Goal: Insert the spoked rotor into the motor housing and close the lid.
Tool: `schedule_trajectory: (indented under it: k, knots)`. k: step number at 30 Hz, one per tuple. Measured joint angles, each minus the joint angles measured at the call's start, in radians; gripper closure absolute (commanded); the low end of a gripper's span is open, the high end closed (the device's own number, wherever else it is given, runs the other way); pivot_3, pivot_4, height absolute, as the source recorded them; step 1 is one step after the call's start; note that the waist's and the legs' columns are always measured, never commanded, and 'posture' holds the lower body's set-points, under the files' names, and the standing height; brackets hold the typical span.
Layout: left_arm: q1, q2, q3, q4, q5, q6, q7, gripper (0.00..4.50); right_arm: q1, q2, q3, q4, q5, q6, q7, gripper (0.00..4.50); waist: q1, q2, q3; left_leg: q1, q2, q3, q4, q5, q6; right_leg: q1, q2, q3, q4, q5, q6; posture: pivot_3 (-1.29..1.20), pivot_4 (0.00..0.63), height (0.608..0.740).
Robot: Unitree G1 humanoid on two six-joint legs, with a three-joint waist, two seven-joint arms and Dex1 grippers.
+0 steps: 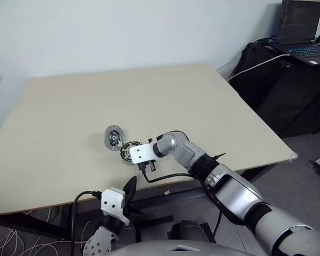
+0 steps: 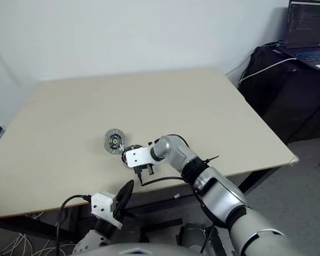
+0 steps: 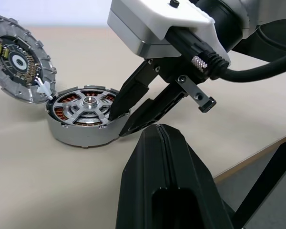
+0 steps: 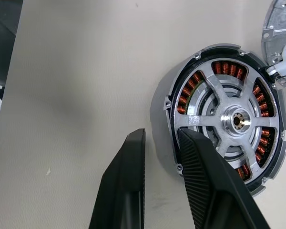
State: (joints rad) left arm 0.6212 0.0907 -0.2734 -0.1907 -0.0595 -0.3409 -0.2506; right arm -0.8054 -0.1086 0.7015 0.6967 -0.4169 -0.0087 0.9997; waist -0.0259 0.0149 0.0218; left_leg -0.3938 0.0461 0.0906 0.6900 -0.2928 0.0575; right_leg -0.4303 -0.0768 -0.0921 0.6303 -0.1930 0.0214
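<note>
Two right gripper (image 4: 159,143) fingers narrowly parted, straddling motor housing (image 4: 224,119) wall; left gripper (image 3: 159,138) fingers closed, empty.

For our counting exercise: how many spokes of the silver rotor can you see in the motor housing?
6 on the spoked rotor in the motor housing, radiating from the hub; the right gripper's finger crosses the rim, perhaps hiding something.

My right arm (image 1: 229,186) is glossy silver shells split by black joint bands, ending in a white boxy wrist block (image 1: 140,153) with a thick black cable (image 1: 165,177) looped off it. Each gripper carries 2 black ribbed fingers (image 4: 207,186); the left wrist housing (image 1: 113,201) is white too.
</note>
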Motion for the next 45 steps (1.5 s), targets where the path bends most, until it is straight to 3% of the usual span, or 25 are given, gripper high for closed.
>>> schedule_trajectory:
  k: [7, 12, 26, 37, 41, 45]
  knots:
    - [0.002, -0.003, -0.006, 0.0, 0.0, 0.0, 0.009, 4.5, 0.0, 0.008, -0.001, 0.003, -0.009, -0.004, 0.001, 3.34, 0.0, 0.0, 0.0, 0.0, 0.0, 0.0, 0.0, 0.0, 0.0, 0.0, 0.0, 0.0, 0.0, 0.0, 0.0, 0.0, 0.0, 0.74]
    - [0.004, -0.005, -0.011, 0.0, 0.0, 0.0, 0.01, 4.5, -0.008, 0.012, -0.004, 0.01, -0.009, 0.0, 0.005, 4.48, -0.001, 0.0, 0.0, 0.0, 0.0, 0.0, 0.0, 0.0, 0.0, 0.0, 0.0, 0.0, 0.0, 0.0, 0.0, 0.0, 0.0, 0.74]
    - [-0.001, -0.01, -0.012, 0.0, 0.002, 0.001, 0.016, 4.5, 0.031, 0.02, -0.037, -0.009, 0.008, 0.052, -0.028, 4.49, -0.002, 0.0, 0.0, 0.001, 0.0, 0.0, 0.0, 0.0, 0.0, 0.0, 0.0, 0.0, 0.002, 0.0, 0.0, 0.0, 0.0, 0.74]
    - [0.003, -0.006, -0.01, -0.001, -0.003, 0.004, 0.014, 4.5, 0.274, -0.107, -0.103, -0.497, 0.057, 0.454, 0.008, 4.49, 0.013, 0.0, 0.001, -0.002, 0.0, -0.001, 0.0, 0.0, 0.0, -0.001, -0.001, -0.001, 0.0, -0.001, -0.001, 0.0, 0.0, 0.74]
    - [0.003, -0.002, -0.009, -0.001, -0.013, 0.006, 0.009, 4.5, 0.313, -0.155, -0.107, -0.656, 0.076, 0.596, 0.028, 4.49, 0.012, 0.0, 0.002, -0.001, 0.0, -0.001, 0.0, -0.001, 0.0, -0.002, -0.001, -0.002, 0.001, -0.001, -0.001, 0.0, 0.0, 0.74]
    - [0.002, 0.0, -0.009, -0.001, -0.025, 0.006, 0.009, 4.5, 0.318, -0.135, -0.144, -0.74, 0.114, 0.76, 0.012, 4.49, 0.012, 0.0, 0.002, -0.001, 0.0, -0.002, 0.0, -0.001, 0.0, -0.002, -0.001, -0.002, 0.001, -0.001, -0.001, 0.0, 0.0, 0.74]
